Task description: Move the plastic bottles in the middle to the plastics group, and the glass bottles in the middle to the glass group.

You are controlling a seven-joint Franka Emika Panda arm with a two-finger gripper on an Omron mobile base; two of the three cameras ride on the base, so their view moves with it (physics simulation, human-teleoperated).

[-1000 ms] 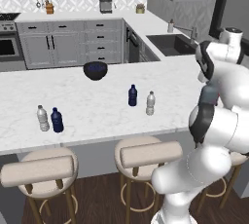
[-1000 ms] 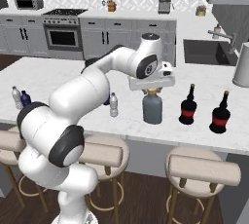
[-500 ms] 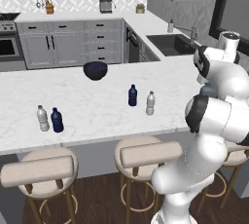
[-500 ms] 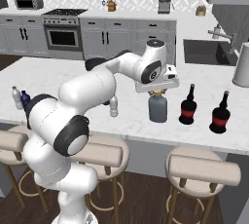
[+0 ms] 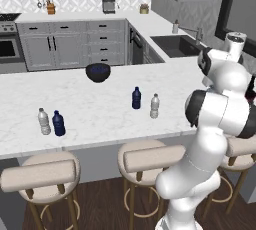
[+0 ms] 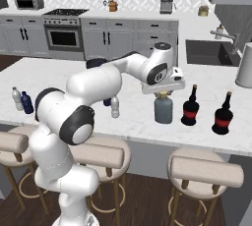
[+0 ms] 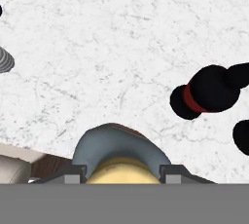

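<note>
I have the grey-blue glass bottle [image 6: 163, 110] under the hand, just left of the nearer red-labelled bottle [image 6: 190, 107] as the right base view shows it, with the second red-labelled bottle [image 6: 223, 114] beyond that. The gripper [image 6: 162, 91] sits over its neck, and in the hand view the two tips stand on either side of the tan cap [image 7: 123, 176]; I judge the claw is half-closed on that bottle, gripping it at the neck.

To do this step well, I want the bottle kept upright and set down near the red-labelled pair but clear of the nearer one, since the broad body leaves little room on that side. I would lower it until the base sits flat on the marble counter [image 6: 133, 122] before opening, then lift straight up so the tips do not drag the cap.

The bottle looks wide and round-shouldered, dull grey-blue, with a short neck. It stands vertical, close to the front edge of the counter.

Left of it stand the two small middle bottles, dark blue [image 5: 136, 98] and clear-whitish [image 5: 155, 106]; they look not yet moved.
</note>
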